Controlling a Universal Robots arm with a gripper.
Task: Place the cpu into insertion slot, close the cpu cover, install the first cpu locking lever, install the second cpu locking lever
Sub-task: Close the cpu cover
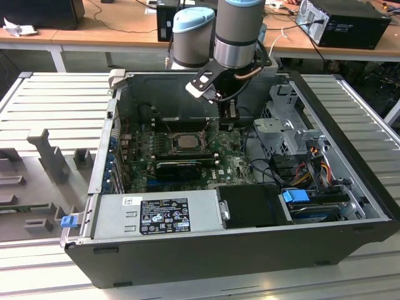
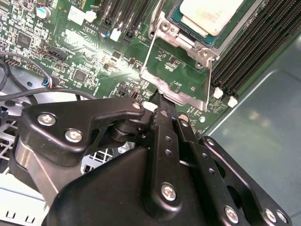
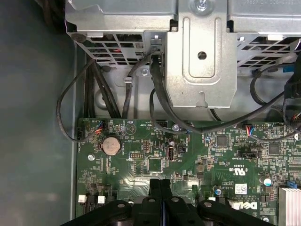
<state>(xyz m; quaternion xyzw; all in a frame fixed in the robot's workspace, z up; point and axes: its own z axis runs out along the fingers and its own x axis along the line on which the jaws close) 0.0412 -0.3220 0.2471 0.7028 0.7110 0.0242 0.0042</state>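
Note:
The cpu (image 2: 211,14) (image 1: 185,141), pale silver on top, lies seated in the insertion slot (image 2: 162,29) on the green motherboard. The cpu cover (image 2: 175,92), a thin metal frame with a square window, is swung open and away from the slot, board showing through its window. My gripper (image 2: 162,112) (image 1: 228,116) (image 3: 160,184) is low over the board beside the slot on the exterior view's right. Its black fingers (image 3: 154,187) are shut together, their tips right at the cover's free edge. I cannot tell whether they touch it.
Long black memory slots (image 2: 244,52) run beside the slot. A graphics card (image 1: 178,167) and the power supply (image 1: 159,215) lie nearer the exterior camera. A metal drive cage (image 3: 202,56) (image 1: 284,125) with black cables (image 3: 155,99) stands close to the gripper. The case wall (image 2: 263,117) is behind.

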